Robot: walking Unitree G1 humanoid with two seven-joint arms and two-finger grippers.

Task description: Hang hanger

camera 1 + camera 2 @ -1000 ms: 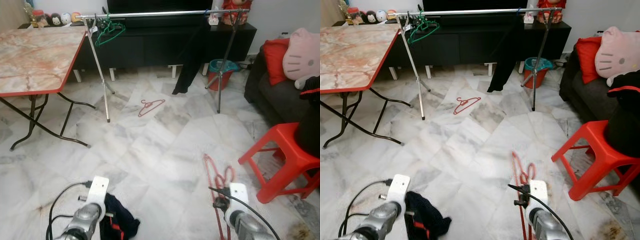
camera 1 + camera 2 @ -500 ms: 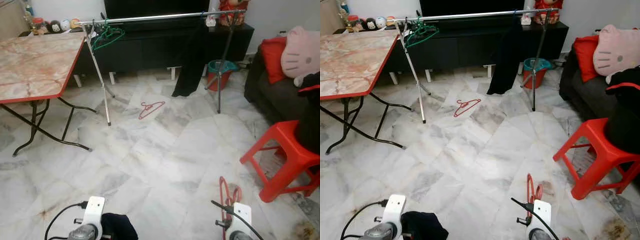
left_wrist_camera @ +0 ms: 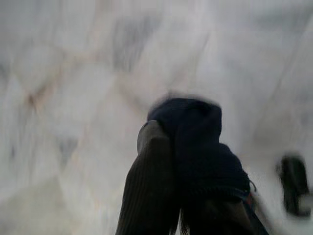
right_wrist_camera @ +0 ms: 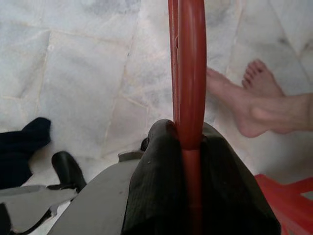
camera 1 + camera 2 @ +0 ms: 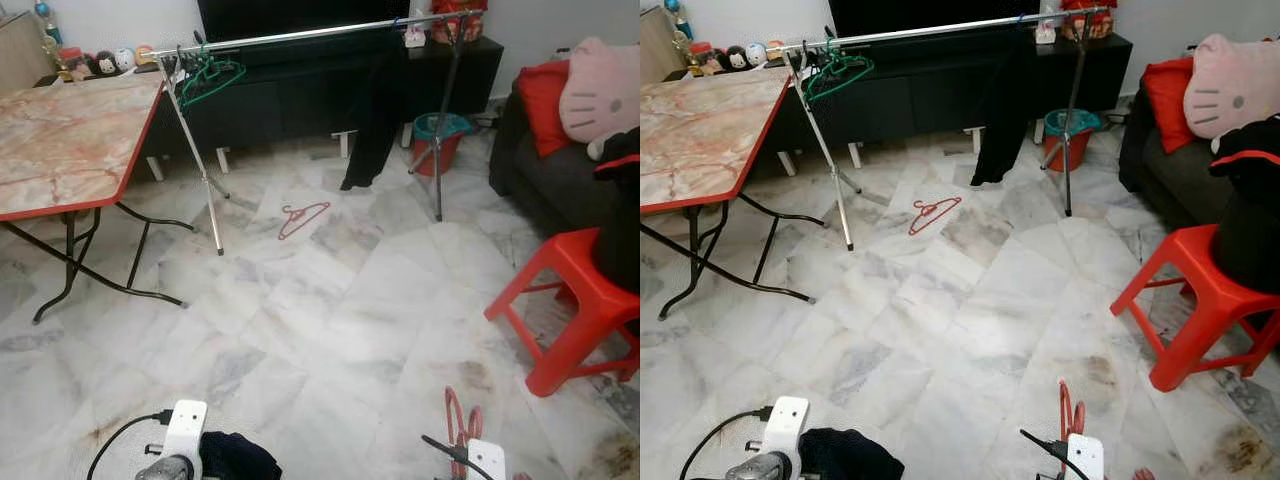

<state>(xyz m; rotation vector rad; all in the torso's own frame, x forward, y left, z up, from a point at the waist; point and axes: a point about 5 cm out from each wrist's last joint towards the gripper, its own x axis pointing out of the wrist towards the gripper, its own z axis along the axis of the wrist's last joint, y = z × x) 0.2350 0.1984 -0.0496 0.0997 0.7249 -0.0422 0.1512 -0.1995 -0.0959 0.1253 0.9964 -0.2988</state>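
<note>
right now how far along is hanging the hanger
Early stage. Done: the right gripper is shut on a red hanger, and the left gripper is shut on a dark garment. In hand: holding both over the marble floor. Left: reach the clothes rail, which stands far ahead with green hangers on it, and hook the hanger on. Another red hanger lies on the floor under it.

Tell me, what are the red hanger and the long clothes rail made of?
The red hanger in the right gripper looks like smooth, slightly glossy plastic: thick, evenly coloured. The clothes rail looks like shiny metal: thin, silvery, reflecting light.
</note>
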